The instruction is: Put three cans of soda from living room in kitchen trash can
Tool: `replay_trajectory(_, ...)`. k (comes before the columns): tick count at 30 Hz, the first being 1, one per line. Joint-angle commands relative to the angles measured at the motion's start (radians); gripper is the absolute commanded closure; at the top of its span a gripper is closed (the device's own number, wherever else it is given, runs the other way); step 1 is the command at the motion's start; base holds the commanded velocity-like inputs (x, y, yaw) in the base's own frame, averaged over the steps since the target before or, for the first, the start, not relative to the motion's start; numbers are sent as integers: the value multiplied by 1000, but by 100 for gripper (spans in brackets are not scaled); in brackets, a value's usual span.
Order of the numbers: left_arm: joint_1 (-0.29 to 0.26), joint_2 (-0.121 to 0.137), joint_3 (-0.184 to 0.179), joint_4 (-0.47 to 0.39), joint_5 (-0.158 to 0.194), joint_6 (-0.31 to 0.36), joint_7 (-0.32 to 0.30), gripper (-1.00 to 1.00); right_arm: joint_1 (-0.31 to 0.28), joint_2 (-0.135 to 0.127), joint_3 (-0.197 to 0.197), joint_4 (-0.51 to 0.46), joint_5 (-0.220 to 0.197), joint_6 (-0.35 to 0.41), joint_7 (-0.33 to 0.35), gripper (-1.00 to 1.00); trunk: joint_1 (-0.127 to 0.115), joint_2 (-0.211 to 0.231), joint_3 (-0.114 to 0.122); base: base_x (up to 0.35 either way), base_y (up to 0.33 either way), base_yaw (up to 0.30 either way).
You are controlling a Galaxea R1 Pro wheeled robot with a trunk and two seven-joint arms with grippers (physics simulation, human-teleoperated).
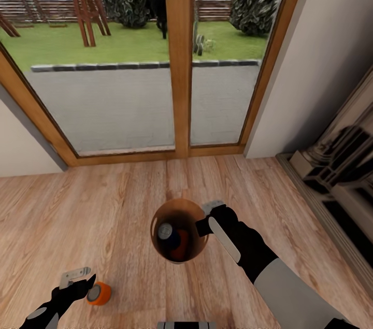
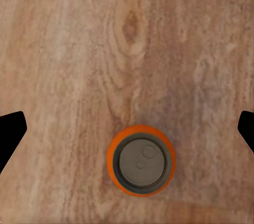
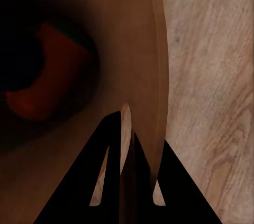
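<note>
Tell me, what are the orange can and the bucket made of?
The orange can looks like painted metal: dull silver-grey top with a pull-tab shape. The bucket seems metal too, its inside shiny copper-brown; since this is a render, that is only a guess.

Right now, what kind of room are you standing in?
Probably a living room at the garden side: wood-framed glass doors open onto a patio and lawn, the floor is wood plank, and a dark ornate fireplace surround stands at the right.
</note>
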Motion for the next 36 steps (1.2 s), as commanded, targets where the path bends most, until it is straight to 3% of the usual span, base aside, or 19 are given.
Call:
replay_trajectory(1,0,0,0,0,0,0,0,-100,0,0,-1,0,-17,-4,5,100,0,0,-1,64,-60,0)
replay_trajectory(13,0,0,0,0,0,0,0,-100,0,0,-1,0,-17,-4,5,100,0,0,-3,14,-14,0)
replay_trajectory(27,0,0,0,0,0,0,0,-100,0,0,-5,-3,-17,-3,5,100,0,0,-24,0,0,0)
replay_trajectory(31,0,0,0,0,0,0,0,-100,0,-1,-39,-6,-17,-1,5,100,0,0,-31,0,0,0)
replay_trajectory(36,0,-1,0,0,0,0,0,-100,0,-28,-68,-38,-17,0,5,100,0,0,-39,0,0,0)
